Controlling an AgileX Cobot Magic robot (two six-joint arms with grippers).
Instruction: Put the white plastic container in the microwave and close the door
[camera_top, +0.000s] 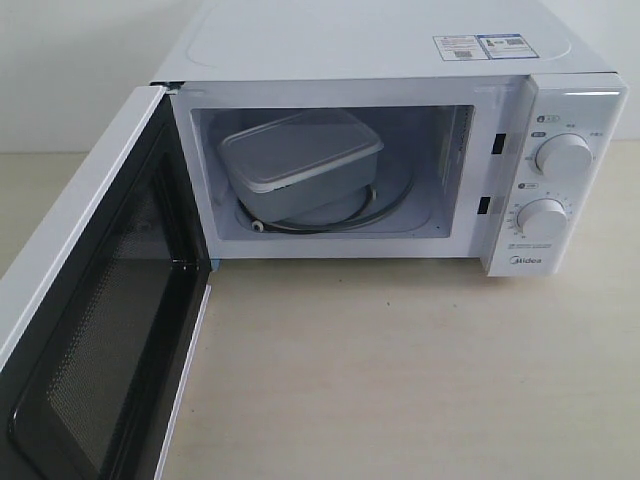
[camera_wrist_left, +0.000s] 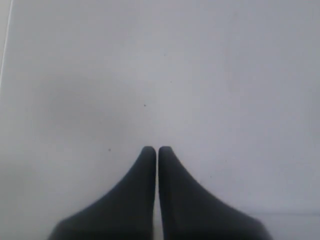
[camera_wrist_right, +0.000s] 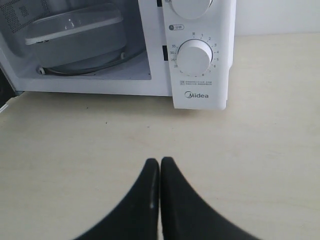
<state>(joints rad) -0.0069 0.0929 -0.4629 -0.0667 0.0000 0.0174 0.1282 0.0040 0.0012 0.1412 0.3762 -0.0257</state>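
Closed, empty jaws on left gripper (camera_wrist_left: 158, 150) and right gripper (camera_wrist_right: 160, 161). One white plastic container (camera_top: 300, 152) sits inside one microwave (camera_top: 350, 40) with two dials (camera_top: 563, 155); its open door (camera_top: 110, 330) shows clearly only in the exterior view.

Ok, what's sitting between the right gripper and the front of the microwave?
Nothing. In the right wrist view, only bare table lies between the right gripper and the microwave.

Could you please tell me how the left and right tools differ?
The left tool points at a plain white surface; the right tool points at the microwave across the beige table. The right tool's view shows the white plastic container; the left tool's does not. Both are black, shut, empty.
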